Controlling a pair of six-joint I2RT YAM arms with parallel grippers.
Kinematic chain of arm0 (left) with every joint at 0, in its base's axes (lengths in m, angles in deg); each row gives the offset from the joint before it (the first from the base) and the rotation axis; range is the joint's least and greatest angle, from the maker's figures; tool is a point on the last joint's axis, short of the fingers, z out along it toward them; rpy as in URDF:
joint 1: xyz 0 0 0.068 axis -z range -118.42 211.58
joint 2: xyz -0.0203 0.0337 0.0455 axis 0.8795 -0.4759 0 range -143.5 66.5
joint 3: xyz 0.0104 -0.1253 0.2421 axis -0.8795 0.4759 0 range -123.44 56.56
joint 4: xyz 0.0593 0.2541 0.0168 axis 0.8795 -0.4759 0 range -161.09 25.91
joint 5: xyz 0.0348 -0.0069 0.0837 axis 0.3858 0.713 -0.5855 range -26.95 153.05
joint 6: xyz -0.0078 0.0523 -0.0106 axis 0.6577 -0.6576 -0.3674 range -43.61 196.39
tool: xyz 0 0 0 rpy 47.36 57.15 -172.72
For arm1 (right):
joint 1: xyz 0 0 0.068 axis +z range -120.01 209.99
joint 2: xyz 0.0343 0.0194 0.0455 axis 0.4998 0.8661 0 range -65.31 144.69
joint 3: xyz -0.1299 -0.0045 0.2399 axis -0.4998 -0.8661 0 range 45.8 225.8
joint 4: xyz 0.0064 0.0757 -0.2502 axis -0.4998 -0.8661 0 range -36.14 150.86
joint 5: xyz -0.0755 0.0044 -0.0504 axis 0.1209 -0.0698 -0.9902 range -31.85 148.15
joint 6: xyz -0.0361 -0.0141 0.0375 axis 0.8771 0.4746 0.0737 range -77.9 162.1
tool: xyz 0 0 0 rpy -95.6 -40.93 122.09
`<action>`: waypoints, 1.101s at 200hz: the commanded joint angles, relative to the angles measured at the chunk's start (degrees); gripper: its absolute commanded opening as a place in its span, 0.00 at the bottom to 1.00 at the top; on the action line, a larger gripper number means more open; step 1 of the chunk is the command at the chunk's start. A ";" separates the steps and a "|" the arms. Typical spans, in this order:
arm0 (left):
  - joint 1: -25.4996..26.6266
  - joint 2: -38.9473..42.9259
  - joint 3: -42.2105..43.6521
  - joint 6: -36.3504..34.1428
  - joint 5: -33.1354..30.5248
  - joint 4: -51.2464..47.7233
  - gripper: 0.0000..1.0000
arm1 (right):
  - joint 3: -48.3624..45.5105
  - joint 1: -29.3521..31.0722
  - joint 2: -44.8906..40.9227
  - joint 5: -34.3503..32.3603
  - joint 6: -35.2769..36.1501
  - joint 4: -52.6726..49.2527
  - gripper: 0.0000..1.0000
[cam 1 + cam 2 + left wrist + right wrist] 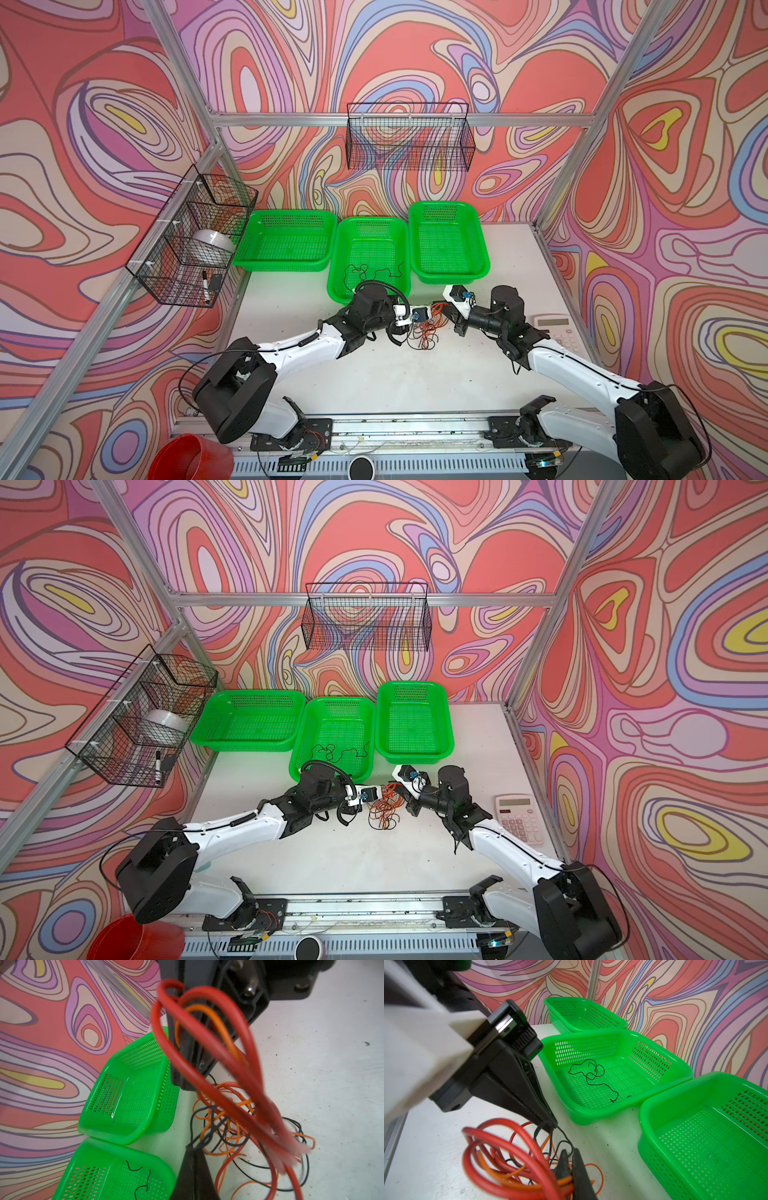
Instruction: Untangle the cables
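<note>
Red, orange, black cables tangled.

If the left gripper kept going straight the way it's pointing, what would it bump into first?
Probably the tangled cables bunched just ahead of the left gripper, with the right gripper close behind them. Depth is hard to judge here.

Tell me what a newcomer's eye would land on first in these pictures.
The swirling pink, red and lilac walls on every side. Next, the tangle of red, orange and black wires at mid-table where the two arms meet, and behind it three bright green baskets, the middle one holding a loose black wire.
</note>
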State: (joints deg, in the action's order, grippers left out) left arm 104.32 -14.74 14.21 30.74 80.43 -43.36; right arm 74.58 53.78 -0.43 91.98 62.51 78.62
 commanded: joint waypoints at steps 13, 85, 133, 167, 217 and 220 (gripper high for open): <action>-2.81 4.76 1.56 7.61 -7.27 3.27 0.00 | -1.43 -1.83 -3.07 -5.40 -0.65 -1.33 0.00; -9.12 15.80 6.96 13.21 -16.74 4.76 0.00 | 1.99 -7.35 -6.25 -17.56 6.31 -17.95 0.00; -14.67 22.91 8.13 15.38 -18.88 4.25 0.00 | 5.66 -10.87 -4.63 -28.78 9.84 -28.86 0.00; -16.58 26.18 8.22 17.16 -12.21 1.96 0.00 | 7.56 -11.37 -0.19 -31.47 10.32 -33.12 0.00; -16.57 27.84 7.12 17.52 -14.30 2.01 0.00 | 8.50 -11.35 8.09 -44.76 10.49 -35.48 0.00; -16.61 28.09 6.96 17.24 -14.88 1.74 0.00 | 8.45 -11.33 8.37 -45.32 10.48 -35.39 0.00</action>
State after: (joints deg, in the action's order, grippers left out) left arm 88.28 11.01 21.84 47.94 69.00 -42.25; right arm 82.64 42.98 5.56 58.27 71.66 47.32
